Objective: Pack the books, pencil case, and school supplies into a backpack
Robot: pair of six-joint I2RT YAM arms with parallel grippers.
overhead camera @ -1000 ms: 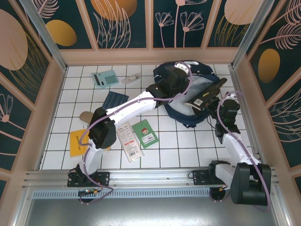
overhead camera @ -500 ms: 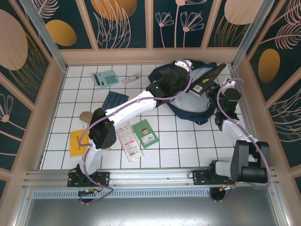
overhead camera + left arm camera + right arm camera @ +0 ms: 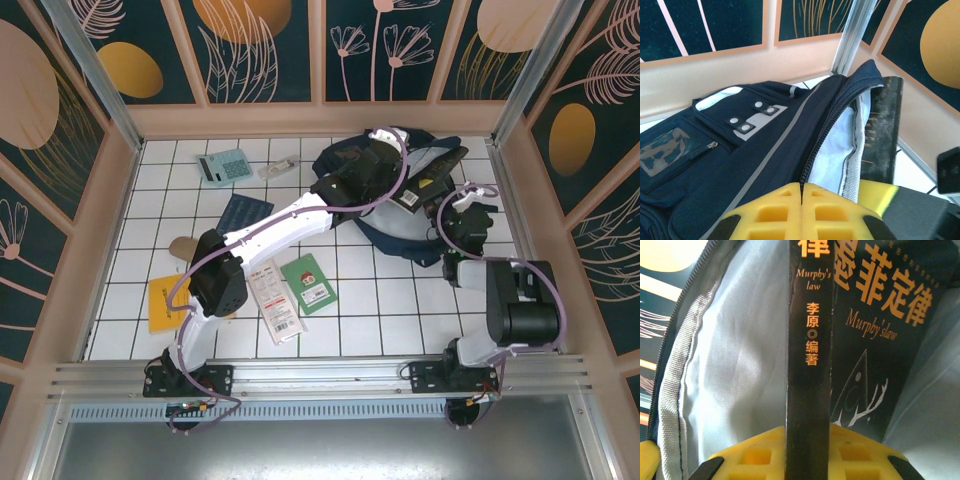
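From the top external camera I see the backpack [image 3: 345, 160] at the far right of the desk [image 3: 380, 310]. My left end effector [image 3: 380, 172] is on its upper edge. My right end effector [image 3: 447, 200] is just beside it, grasping the black book [image 3: 432, 178], which tilts into the bag's open mouth. 7 more items lie well apart from the bag on the tiles to the left: the calculator [image 3: 225, 165], the clear packet [image 3: 280, 166], the dark blue book [image 3: 245, 212], the pencil case [image 3: 183, 246], the orange-yellow book [image 3: 163, 302], the white-and-red pack [image 3: 275, 300] and the green book [image 3: 308, 283]. On the left wrist camera, the 2 yellow fingers [image 3: 765, 210] are clenched together on the backpack's zipper edge, and the black book stands in the pale-lined opening to the right. On the right wrist camera, the yellow fingers [image 3: 750, 455] clamp the black book's spine, with grey lining on both sides of it.
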